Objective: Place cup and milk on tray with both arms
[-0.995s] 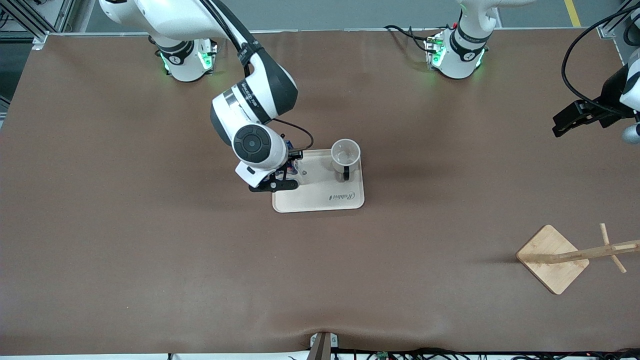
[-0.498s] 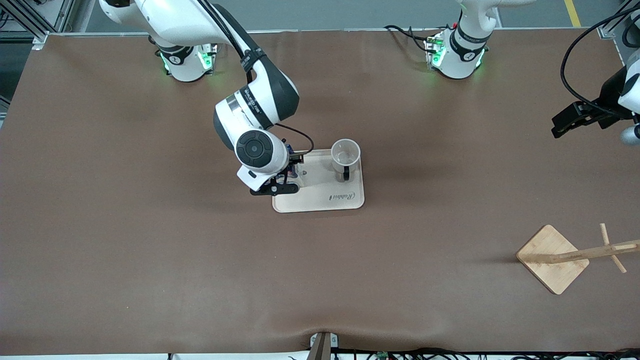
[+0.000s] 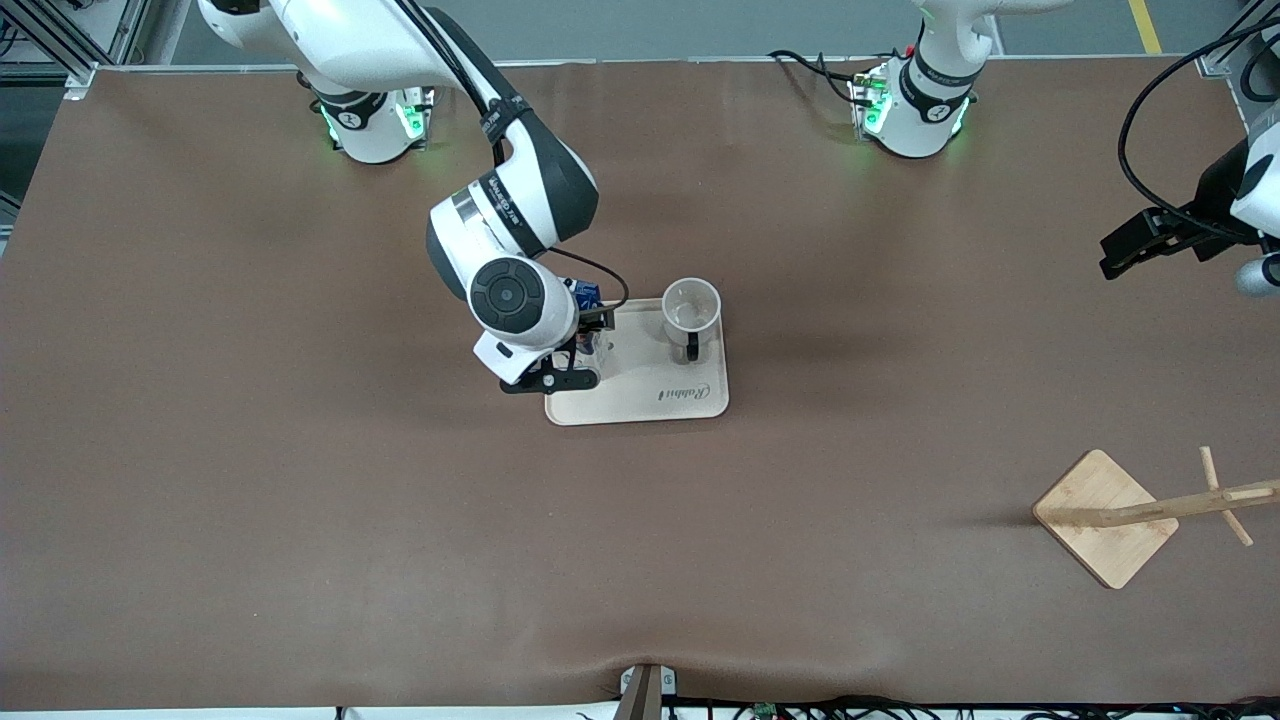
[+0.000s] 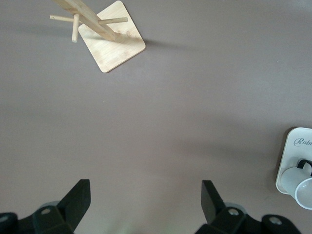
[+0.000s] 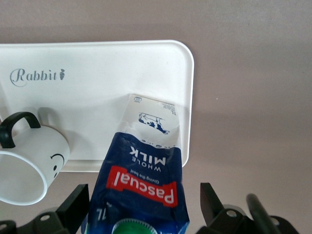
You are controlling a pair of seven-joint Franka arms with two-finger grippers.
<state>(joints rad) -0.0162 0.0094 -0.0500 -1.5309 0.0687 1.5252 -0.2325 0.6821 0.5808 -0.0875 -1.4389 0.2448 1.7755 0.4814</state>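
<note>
Right wrist view shows the milk (image 5: 146, 165) standing on the tray (image 5: 97, 63) at the cup's (image 5: 29, 165) 9 o'clock in the front view, between the right gripper's (image 5: 141, 207) spread, untouching fingers, so both placements look done, while the left gripper (image 4: 146, 204) waits open over bare worktop (image 3: 300, 550).

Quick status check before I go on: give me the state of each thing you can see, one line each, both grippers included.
cup: upright on the tray, not held.
milk: upright on the tray beside the cup, between the open right fingers, not gripped.
tray: flat on the table, carrying both.
right gripper: open, around the milk.
left gripper: open, empty, waiting over bare table at the left arm's end.
wooden stand: upright on the table, nothing hung on it.
</note>
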